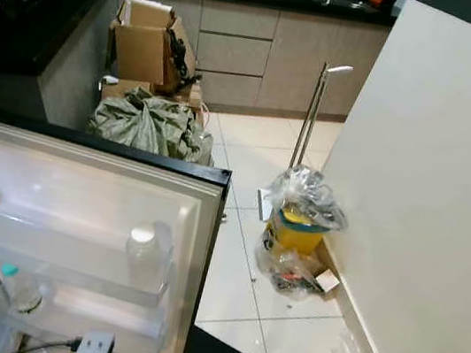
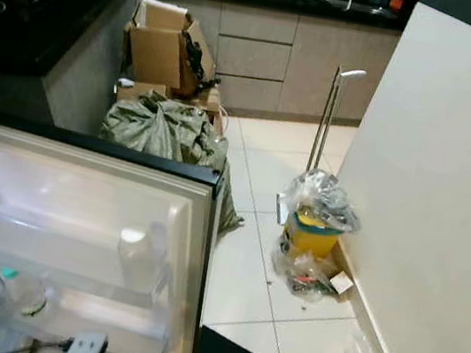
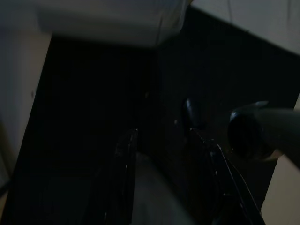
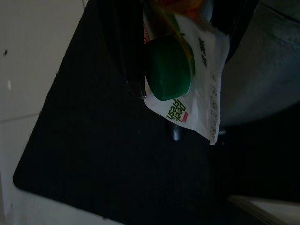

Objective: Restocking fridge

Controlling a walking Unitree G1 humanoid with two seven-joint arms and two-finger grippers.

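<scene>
1. The right gripper (image 4: 180, 56) is clamping a juice carton (image 4: 197, 89) with a green cap (image 4: 168, 69), its black fingers (image 4: 129, 56) closing on the carton's top. Held by the top like this, the carton is probably hanging free for carrying to a shelf.

2. The left gripper (image 3: 164, 178) is hanging over a dark mat, its two fingers (image 3: 123, 173) standing apart with nothing between them. It is likely idling while the other arm carries.

3. The fridge door (image 1: 83, 233) is standing wide open at seven o'clock in the head views, showing clear door shelves. A capped bottle (image 1: 147, 257) is already sitting in the upper door shelf and another bottle (image 1: 20, 290) lower down, so restocking appears partly done.

4. A yellow bin (image 1: 297, 231) lined with a plastic bag is standing against the white wall (image 1: 426, 216) at four o'clock, a bulging green sack (image 1: 150, 124) and cardboard boxes (image 1: 143, 50) at eleven o'clock beside the counter. They are sitting apart from the door, leaving tiled floor (image 1: 239, 267) open.
</scene>
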